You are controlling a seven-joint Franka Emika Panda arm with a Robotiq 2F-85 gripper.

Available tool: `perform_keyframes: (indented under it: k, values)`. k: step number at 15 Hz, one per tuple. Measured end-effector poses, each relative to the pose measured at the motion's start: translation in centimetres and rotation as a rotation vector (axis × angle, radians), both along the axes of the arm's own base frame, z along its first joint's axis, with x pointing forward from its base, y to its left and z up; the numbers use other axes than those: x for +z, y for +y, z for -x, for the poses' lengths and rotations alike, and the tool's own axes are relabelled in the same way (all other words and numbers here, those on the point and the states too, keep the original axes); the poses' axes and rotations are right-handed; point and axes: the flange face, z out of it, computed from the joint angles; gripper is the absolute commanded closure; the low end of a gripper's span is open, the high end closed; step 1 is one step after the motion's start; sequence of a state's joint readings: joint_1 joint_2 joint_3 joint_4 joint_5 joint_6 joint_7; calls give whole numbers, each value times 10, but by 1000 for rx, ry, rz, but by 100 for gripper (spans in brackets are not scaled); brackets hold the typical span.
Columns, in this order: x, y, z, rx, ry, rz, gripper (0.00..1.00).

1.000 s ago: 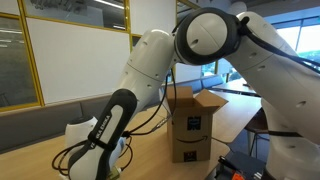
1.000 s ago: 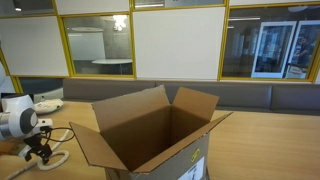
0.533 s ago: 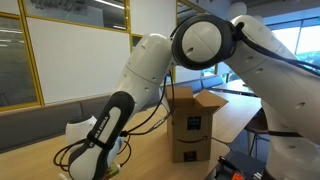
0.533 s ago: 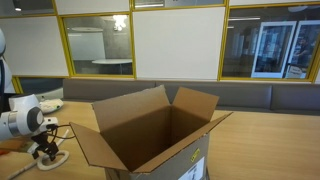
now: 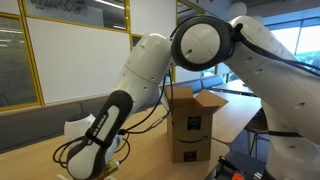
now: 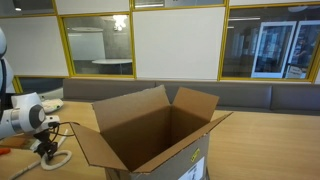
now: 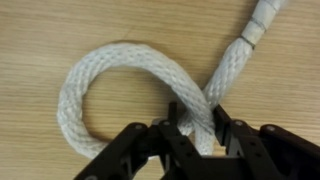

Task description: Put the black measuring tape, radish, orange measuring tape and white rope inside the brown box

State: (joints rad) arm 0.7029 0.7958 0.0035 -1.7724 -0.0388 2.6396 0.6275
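The white rope (image 7: 95,75) lies in a loop on the wooden table, its two strands crossing near the bottom of the wrist view. My gripper (image 7: 197,113) is down over that crossing, with a black finger on each side: closing, but not yet shut on the rope. In an exterior view the gripper (image 6: 44,151) sits low at the table, left of the brown box (image 6: 186,117), with the rope (image 6: 62,160) under it. The box (image 5: 192,128) stands upright with its flaps open. The radish and both measuring tapes are out of view.
The robot's white arm (image 5: 150,70) arches over the table and fills much of an exterior view. Black cables (image 5: 70,152) loop near the wrist. A thin reddish sliver (image 6: 4,150) shows at the table's left edge; I cannot tell what it is.
The gripper has shifted a little toward the box, come down over the rope, and its jaws have gone from wide open to partly closed around the crossing.
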Motion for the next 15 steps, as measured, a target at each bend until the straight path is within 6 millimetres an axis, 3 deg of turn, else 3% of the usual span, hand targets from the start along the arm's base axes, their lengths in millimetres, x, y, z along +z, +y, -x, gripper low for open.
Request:
perform_keyframes:
  k: [2,8,11,15]
  values:
    - [1,-1,-2,5,2,12,94]
    - [2,-2,-3,17,3,32,90]
    - [3,-11,-11,10,-11,48,90]
    - [29,-33,-31,-20,-65,67,90]
